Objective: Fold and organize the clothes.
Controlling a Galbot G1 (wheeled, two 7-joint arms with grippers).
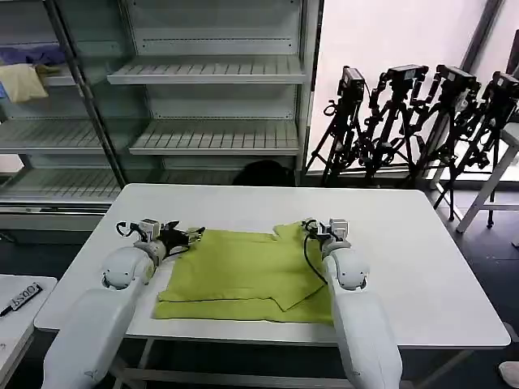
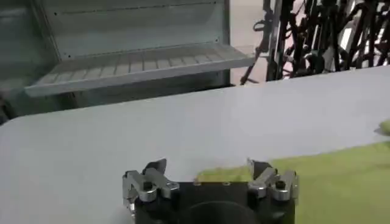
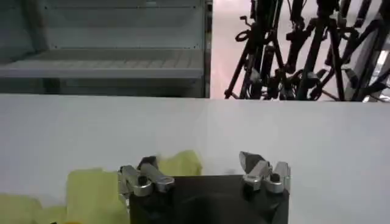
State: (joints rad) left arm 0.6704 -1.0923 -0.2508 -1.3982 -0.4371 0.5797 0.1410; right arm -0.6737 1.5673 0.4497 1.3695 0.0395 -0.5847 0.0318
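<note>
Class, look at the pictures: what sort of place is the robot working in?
Probably a lab or studio staged like a shop: bare retail shelving, a row of camera tripods, and a white table holding a T-shirt.

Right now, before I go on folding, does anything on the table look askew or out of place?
The lime yellow-green cotton T-shirt lies unevenly on the white table: one flap is folded over at a slant near the right hand, leaving ragged, unaligned edges. The left hand sits open at the shirt's far left corner. Nothing is spilled or damaged.

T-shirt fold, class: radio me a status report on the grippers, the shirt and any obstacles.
Left gripper open at T-shirt's far left corner. Right gripper open at far right corner. Shirt lies partly folded on white table. Nothing in the way.
</note>
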